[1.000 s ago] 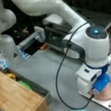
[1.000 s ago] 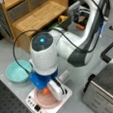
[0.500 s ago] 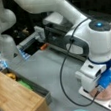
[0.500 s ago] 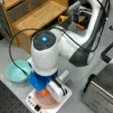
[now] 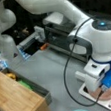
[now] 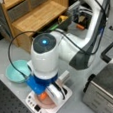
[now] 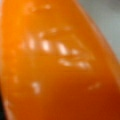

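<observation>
Wrist view is filled by a glossy orange rounded object (image 7: 55, 65), held between the pincer's fingers. In a front view it is held over the pink plate (image 6: 48, 102) upon a white scale-like base (image 6: 66, 95) on the grey tabletop (image 5: 46, 68). The pincer is clenched on it.

A grey table (image 5: 46, 68) bears wooden shelving (image 6: 35, 13), dark backdrop, perhaps a wall.

1. I work in a robotics lab: my bench is a grey tabletop.
2. Mock kitchen props surround me: toaster oven (image 5: 62, 37), wooden shelf (image 6: 30, 12), scale (image 6: 50, 106).
</observation>
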{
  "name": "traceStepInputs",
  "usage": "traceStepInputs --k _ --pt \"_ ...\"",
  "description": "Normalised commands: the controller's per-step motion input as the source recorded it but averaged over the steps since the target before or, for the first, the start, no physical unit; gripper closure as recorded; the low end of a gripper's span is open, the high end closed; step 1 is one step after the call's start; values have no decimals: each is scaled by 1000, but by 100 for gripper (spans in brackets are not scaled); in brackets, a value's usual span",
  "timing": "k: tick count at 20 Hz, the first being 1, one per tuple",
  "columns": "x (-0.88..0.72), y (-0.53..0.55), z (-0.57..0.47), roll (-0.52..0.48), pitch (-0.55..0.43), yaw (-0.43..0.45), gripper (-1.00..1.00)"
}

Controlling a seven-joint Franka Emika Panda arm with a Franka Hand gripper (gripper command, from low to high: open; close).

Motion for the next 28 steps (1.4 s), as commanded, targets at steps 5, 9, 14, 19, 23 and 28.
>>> traceStepInputs --k 5,9,14,19,23,28 --pt "285 -49 50 -197 83 75 100" --pt "265 -11 23 -199 71 75 -100" --pt "245 15 18 -187 62 82 -100" --pt "215 22 22 -176 49 85 -100" --pt "179 13 51 -174 54 82 -100" --pt "135 -9 85 -167 67 80 -100"
